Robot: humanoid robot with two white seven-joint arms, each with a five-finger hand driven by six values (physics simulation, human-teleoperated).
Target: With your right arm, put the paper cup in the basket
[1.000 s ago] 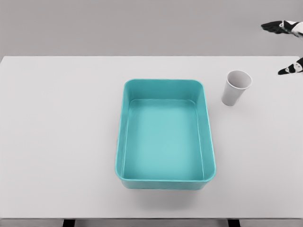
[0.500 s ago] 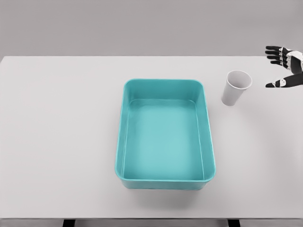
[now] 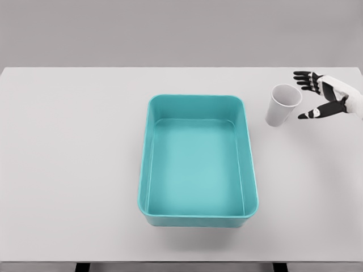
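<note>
Our right hand [image 3: 328, 95] fingers spread, just right of upright paper cup [image 3: 282, 105], seemingly not touching, teal basket [image 3: 197, 101] beside on counter [image 3: 74, 158]

You see no readable text, label, brand, number or sign anywhere in this head view. The teal basket [image 3: 198, 161] at centre shows plain walls, and the white paper cup [image 3: 282, 105] at its two o'clock carries no print. The table [image 3: 68, 170] bears no marking either.
</note>
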